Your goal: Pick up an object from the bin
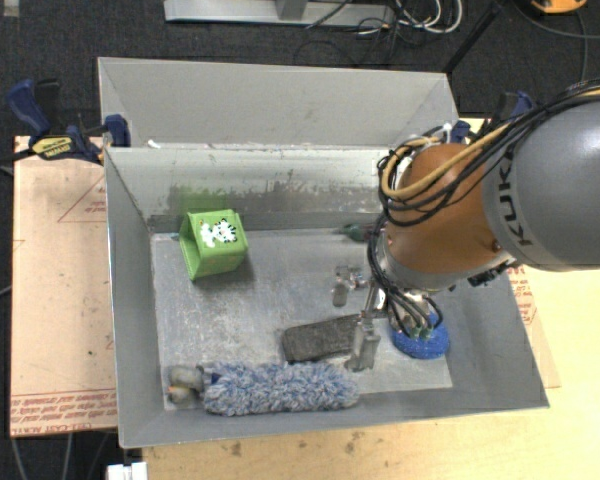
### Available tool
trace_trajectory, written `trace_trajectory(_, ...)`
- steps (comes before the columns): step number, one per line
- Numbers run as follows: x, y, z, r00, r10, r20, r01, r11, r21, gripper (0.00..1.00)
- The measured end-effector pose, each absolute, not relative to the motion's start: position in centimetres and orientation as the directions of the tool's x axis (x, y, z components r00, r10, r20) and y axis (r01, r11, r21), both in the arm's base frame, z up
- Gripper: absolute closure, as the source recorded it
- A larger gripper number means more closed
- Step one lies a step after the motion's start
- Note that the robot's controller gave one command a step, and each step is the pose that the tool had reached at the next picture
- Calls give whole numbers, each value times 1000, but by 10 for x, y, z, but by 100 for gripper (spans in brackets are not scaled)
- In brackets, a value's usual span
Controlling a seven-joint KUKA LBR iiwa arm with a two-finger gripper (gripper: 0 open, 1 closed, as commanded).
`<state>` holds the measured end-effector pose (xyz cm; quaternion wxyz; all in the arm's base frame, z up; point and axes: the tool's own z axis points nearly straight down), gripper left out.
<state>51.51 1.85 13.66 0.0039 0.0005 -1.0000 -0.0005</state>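
Grey slab [318, 341] beside low, spread hand [355, 315]

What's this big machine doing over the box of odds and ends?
A robot arm reaches into a grey metal bin from the right to pick something out. Its gripper sits low, fingers apart, at the right end of a flat dark grey pad, holding nothing. A blue round thing lies beside it; a green cube and a fuzzy blue-white duster lie farther off.

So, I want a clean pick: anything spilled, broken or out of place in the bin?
Nothing looks spilled or broken. The green box sits skewed to the bin walls, the fluffy blue duster lies along the front wall, and the hand is beside the flat grey slab.
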Motion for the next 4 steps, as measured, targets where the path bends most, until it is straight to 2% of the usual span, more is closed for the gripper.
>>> trace_trajectory(1, 517, 18, 141, -1000, -1, 0, -1, 1000, 1, 0)
trace_trajectory(2, 531, 22, 72, -989, 145, 5, 145, 989, -1, 100)
trace_trajectory(3, 531, 22, 72, -989, 145, 5, 145, 989, -1, 100)
trace_trajectory(4, 505, 7, 202, -985, 174, -2, 174, 985, 1, 100)
